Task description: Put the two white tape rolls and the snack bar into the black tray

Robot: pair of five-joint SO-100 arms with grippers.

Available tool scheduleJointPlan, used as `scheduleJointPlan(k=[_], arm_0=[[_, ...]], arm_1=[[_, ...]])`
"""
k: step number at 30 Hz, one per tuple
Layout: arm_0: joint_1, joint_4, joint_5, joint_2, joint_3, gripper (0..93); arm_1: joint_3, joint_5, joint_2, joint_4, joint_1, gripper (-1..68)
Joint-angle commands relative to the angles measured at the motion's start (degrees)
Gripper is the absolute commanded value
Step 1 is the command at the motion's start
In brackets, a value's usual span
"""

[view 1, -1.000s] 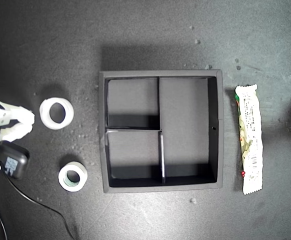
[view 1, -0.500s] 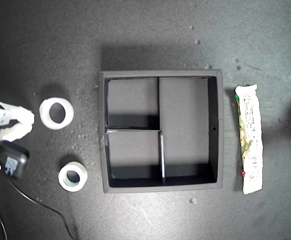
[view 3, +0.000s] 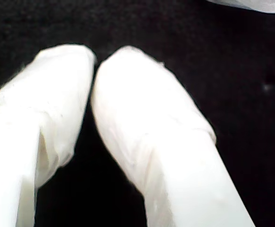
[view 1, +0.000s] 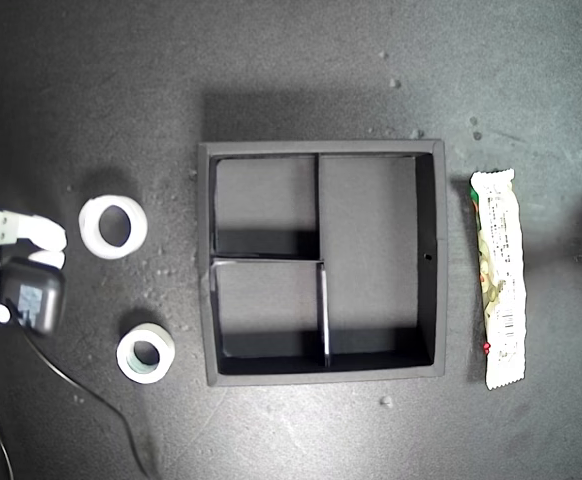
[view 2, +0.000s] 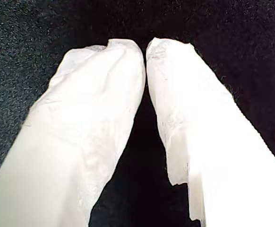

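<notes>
**Empty tray, two tape rolls and one snack bar on a dark worktop**

One black tray [view 1: 322,262] sits near the middle of the dark worktop [view 1: 291,70]. Dividers split it into three compartments: two small squares on the exterior view's left and one long compartment on its right. All three hold nothing.

Two white tape rolls lie flat on the worktop, both outside the tray, toward the worktop's edge at the exterior view's left. The larger roll [view 1: 113,227] is farther up the view; the smaller roll [view 1: 146,353], with a greyish-green core, lies below it, nearer the tray's lower corner. They are apart from each other and from the tray.

One snack bar [view 1: 498,277] lies just beside the tray's wall at the exterior view's right, parallel to it, not touching.

An arm [view 1: 16,270] shows at the exterior view's left edge, near the larger roll.

My first gripper [view 2: 145,47] has its white-wrapped fingers [view 2: 95,118] closed tip to tip on nothing. My second gripper [view 3: 96,59] likewise has its fingers [view 3: 142,123] pressed together, empty.
</notes>
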Motion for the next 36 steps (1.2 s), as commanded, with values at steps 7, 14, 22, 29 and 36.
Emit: scheduleJointPlan(k=[7, 14, 22, 29, 36], arm_0=[[7.03, -8.09, -2.64, 2.81, 3.34, 0.1], [-1.58, -6.94, 11.51, 2.2, -9.93, 0.5], [-6.59, -5.71, 24.08, -46.49, -42.1, 6.1], [-4.57, -9.14, 24.08, -58.01, -46.05, 9.1], [-4.13, -14.59, 23.55, -59.06, -42.28, 11.1]], arm_1=[[0.7, 1.32, 0.53, -8.53, 1.23, -0.4], [-5.01, -7.47, 0.53, -16.61, 1.76, -0.4], [-21.8, -20.65, -0.44, -14.06, 2.37, -0.1], [-31.9, -25.49, -15.21, -13.71, -6.33, 8.6], [-54.58, -30.76, -47.29, -7.82, -16.88, 17.7]])
